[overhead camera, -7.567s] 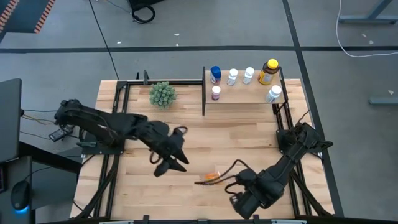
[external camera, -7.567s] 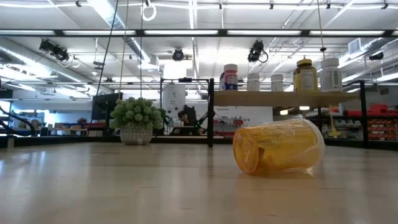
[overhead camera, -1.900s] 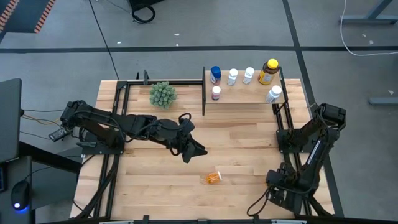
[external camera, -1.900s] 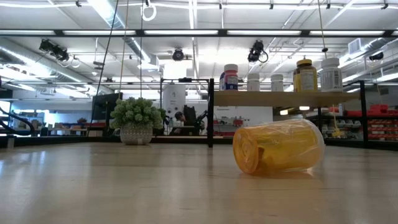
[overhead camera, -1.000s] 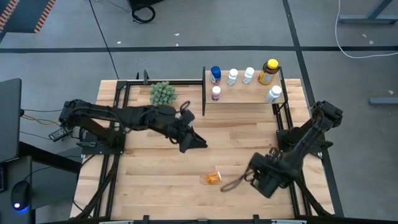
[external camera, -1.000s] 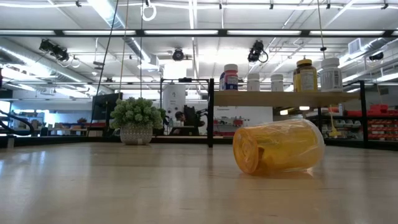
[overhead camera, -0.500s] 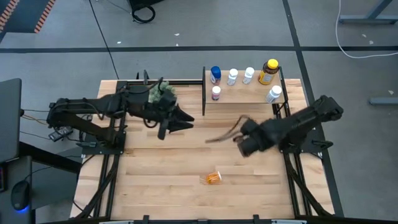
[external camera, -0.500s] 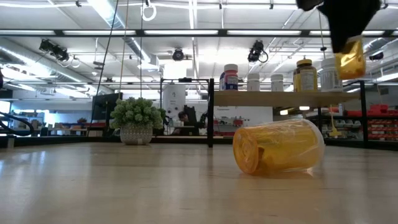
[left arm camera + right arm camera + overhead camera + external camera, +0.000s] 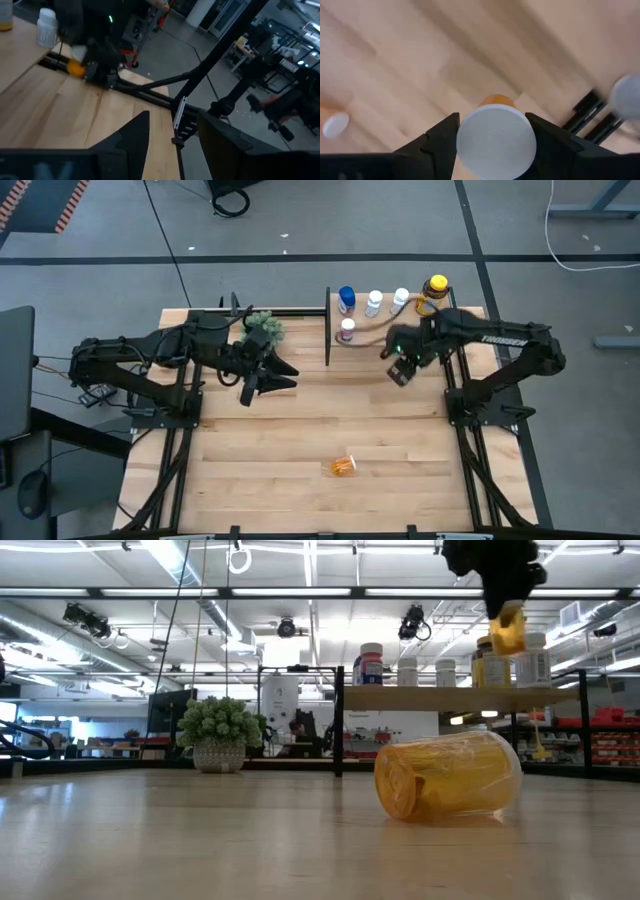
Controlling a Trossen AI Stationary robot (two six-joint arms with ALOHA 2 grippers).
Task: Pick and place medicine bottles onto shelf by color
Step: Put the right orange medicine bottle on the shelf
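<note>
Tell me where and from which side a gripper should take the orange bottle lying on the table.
The orange bottle lies on its side on the table, clear of everything else. Come straight down from above and close across the middle of its round body, fingers either side of its long axis; the ends would probably let it roll.

A robotics lab or workshop: exposed ceiling ducts [image 9: 40, 625], strip lights [image 9: 300, 592], ceiling-hung cameras [image 9: 412, 622], grey concrete floor [image 9: 300, 220] with taped lines.
</note>
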